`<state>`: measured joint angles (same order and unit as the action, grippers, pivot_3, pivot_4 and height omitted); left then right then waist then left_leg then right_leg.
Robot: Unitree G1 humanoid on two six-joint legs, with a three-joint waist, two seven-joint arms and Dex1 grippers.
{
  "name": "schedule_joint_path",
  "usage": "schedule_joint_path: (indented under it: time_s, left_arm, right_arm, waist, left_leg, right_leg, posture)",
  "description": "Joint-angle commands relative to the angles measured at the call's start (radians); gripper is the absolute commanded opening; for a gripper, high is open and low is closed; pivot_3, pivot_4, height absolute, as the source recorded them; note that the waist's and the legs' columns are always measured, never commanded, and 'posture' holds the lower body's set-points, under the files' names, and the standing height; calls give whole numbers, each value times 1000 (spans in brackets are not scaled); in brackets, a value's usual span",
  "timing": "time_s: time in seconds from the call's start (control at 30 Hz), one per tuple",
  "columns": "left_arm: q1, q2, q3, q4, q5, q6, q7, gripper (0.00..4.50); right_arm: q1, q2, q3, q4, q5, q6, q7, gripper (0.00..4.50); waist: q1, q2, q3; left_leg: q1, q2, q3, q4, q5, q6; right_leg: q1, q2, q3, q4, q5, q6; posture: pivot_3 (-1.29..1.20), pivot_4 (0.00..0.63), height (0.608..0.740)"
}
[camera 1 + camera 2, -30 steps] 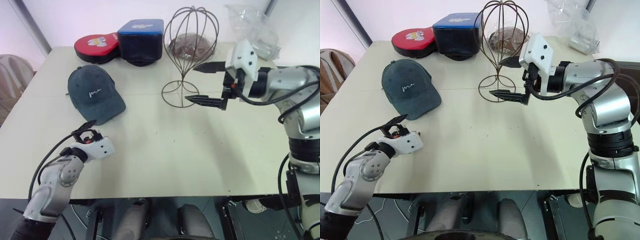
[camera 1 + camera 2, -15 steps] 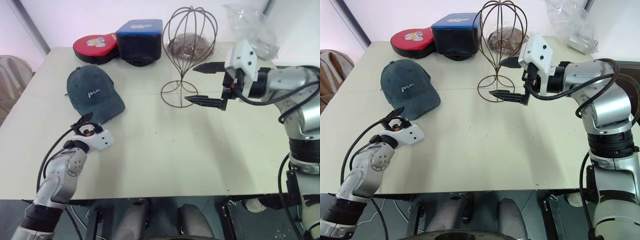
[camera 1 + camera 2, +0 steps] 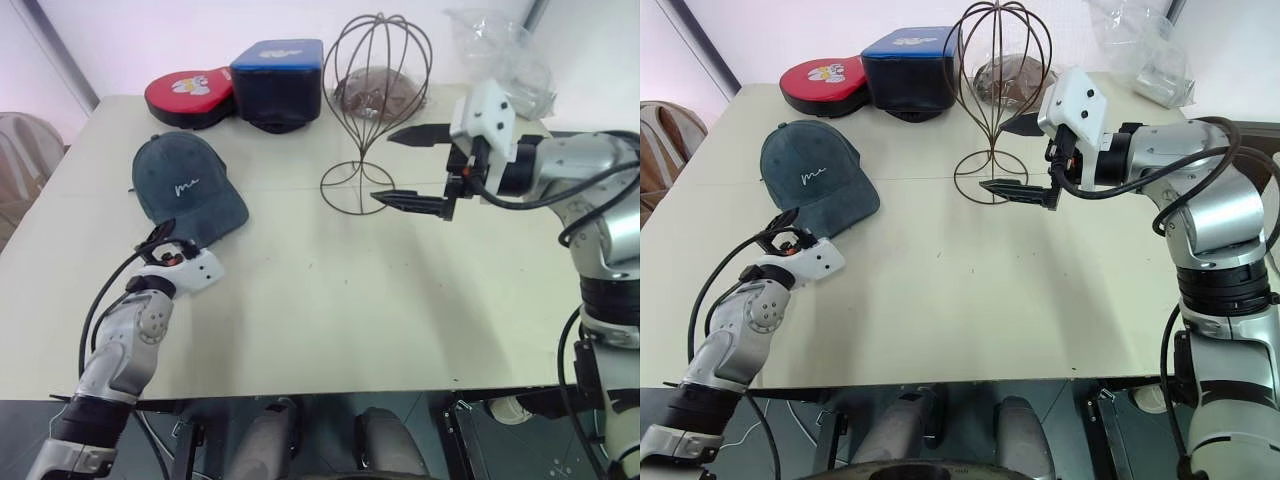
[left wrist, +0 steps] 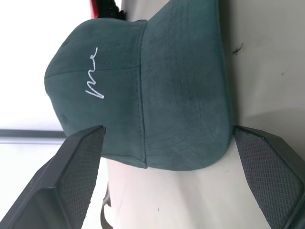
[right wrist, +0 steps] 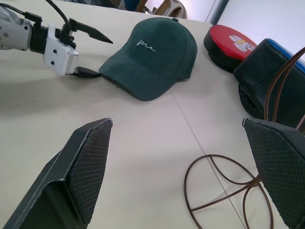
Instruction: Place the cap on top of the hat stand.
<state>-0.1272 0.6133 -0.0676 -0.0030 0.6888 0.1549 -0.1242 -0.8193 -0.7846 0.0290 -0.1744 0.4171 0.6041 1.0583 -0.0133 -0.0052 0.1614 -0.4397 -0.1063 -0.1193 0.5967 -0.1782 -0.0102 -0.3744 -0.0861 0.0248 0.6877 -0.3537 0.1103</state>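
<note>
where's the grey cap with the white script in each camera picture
Left eye: the cap, upper left on the table.
Right eye: cap, upper left.
Left wrist: cap between the fingers.
Right wrist: cap, top centre.
Shared landmark: red pad behind it.

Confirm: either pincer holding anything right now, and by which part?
Nothing held. Left pincer is open at the cap's brim, not yet gripping it. Right pincer is open beside the hat stand.

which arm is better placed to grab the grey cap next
Left. The left gripper is open right at the brim of the cap, fingers facing it. The right gripper hangs open beside the hat stand, well away from the cap.
</note>
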Motion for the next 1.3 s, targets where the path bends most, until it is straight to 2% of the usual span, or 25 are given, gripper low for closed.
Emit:
schedule_joint_path:
  time_s: [0.03,0.43,0.53,0.77,1.3]
  left_arm:
    - [12,0,-13,77,8,3,25,4500]
    - [-3,-5,-40,149,4,-23,87,4500]
    - [-7,-3,-46,162,3,-36,103,3611]
    - [-6,3,-46,176,5,-66,157,55]
    - [2,14,6,98,28,-155,359,19]
  right_arm:
    - [-25,-16,-34,-42,18,-1,-5,4468]
    - [-22,-23,-37,-43,19,0,-5,4468]
    - [-22,-24,-37,-43,19,-1,-5,4500]
    - [-20,-28,-38,-42,19,-5,-7,4500]
    - [-26,-24,-34,-36,15,-11,-7,4500]
  waist:
    - [0,1,-1]
    - [1,10,-7]
    - [0,10,-7]
    - [3,15,-10]
    - [2,14,-9]
  left_leg:
    - [0,0,0,0,0,0]
    - [1,0,0,0,0,0]
    - [2,0,0,0,0,0]
    - [2,0,0,0,0,0]
    - [2,0,0,0,0,0]
  right_leg:
    - [0,0,0,0,0,0]
    - [1,0,0,0,0,0]
    - [1,0,0,1,0,0]
    - [2,0,0,1,0,0]
    - [1,0,1,1,0,0]
  posture:
    - [0,150,740]
    - [0,150,740]
    - [0,150,740]
    - [0,150,740]
    - [0,150,740]
